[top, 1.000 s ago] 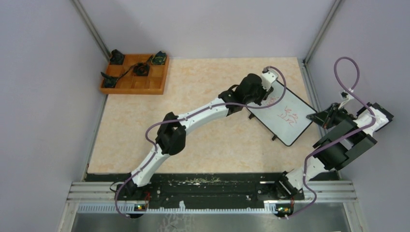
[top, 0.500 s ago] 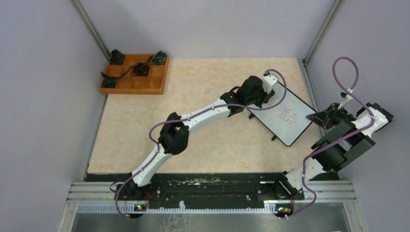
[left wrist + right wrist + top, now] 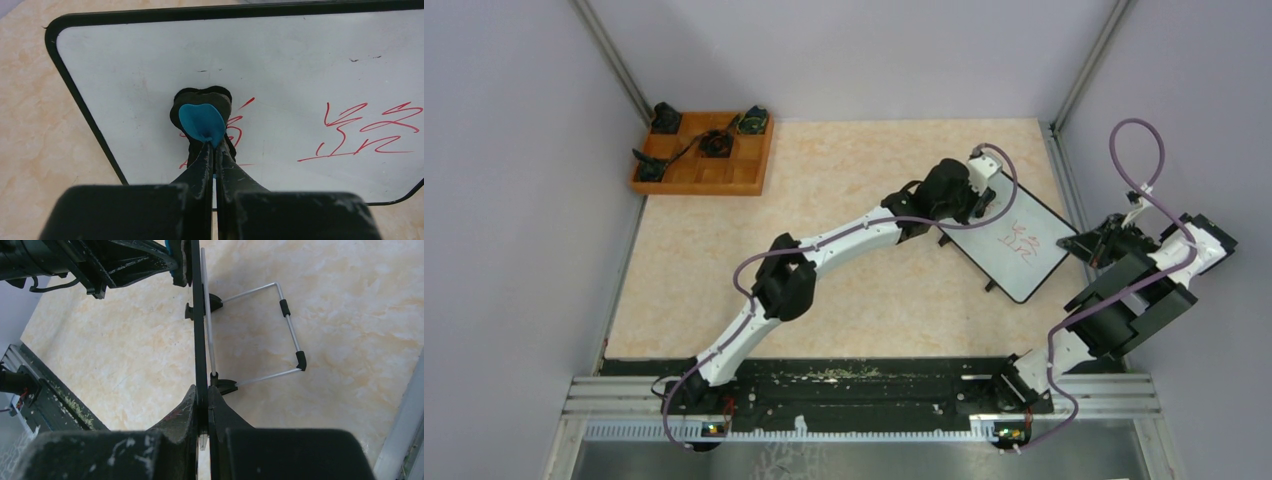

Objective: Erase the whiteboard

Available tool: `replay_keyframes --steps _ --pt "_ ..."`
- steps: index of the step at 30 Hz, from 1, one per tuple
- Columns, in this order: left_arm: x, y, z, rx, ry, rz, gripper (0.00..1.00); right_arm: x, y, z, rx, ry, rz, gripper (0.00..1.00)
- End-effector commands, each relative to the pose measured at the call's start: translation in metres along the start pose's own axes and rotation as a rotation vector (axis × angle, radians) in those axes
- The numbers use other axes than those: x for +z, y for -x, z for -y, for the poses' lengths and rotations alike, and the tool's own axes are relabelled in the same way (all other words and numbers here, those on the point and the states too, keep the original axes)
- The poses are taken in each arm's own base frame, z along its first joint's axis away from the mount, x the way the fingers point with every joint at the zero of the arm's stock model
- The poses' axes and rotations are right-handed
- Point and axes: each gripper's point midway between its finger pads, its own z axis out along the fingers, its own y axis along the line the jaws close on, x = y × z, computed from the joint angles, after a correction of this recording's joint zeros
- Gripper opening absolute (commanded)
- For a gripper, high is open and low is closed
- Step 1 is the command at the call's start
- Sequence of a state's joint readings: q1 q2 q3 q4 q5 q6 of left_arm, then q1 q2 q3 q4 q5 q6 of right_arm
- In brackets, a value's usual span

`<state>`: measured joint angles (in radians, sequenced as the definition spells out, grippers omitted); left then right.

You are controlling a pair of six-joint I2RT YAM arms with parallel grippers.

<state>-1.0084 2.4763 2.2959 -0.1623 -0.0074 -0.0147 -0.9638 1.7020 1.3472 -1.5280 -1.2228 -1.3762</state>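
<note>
Left tool (image 3: 214, 147) noted clenched on a blue-and-black eraser (image 3: 201, 117), which is set against the whiteboard (image 3: 300, 65) at the left end of the red marks (image 3: 367, 131). Right tool (image 3: 204, 392) is clamped on the board's right edge. A wire stand (image 3: 290, 325) is seen at its back. Whiteboard is placed at the right side of the table (image 3: 854, 270). A wooden tray (image 3: 704, 160) is recorded at the far left corner.

The left gripper (image 3: 214, 150) was pinched tight on a small blue and black eraser (image 3: 201, 120), whose pad lay against the whiteboard (image 3: 280, 65) near its left side. Red marks (image 3: 367, 127) ran across the board to the right of the eraser, a few strokes touching its near edge. Beige marbled table (image 3: 40, 150) showed past the board's black frame on the left.
</note>
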Motion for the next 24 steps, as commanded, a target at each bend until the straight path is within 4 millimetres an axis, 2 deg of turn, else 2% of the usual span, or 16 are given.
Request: replay_keyframes --steps 1,9,13,19,24 --pt "0.001 0.014 0.040 -0.009 -0.084 0.049 0.00 -0.003 0.013 -0.008 -0.148 -0.030 -0.005 0.00" --pt "-0.002 0.019 0.069 -0.007 -0.129 0.064 0.00 -0.003 0.011 -0.010 -0.147 -0.029 -0.007 0.00" --pt "-0.005 0.023 0.070 0.005 -0.117 0.075 0.00 -0.002 0.011 -0.009 -0.146 -0.026 -0.005 0.00" --pt "-0.001 0.016 0.041 0.026 -0.042 0.061 0.00 -0.001 0.008 -0.010 -0.144 -0.024 -0.007 0.00" --pt "0.003 0.011 -0.007 0.016 0.038 0.049 0.00 -0.001 0.007 -0.011 -0.147 -0.023 -0.008 0.00"
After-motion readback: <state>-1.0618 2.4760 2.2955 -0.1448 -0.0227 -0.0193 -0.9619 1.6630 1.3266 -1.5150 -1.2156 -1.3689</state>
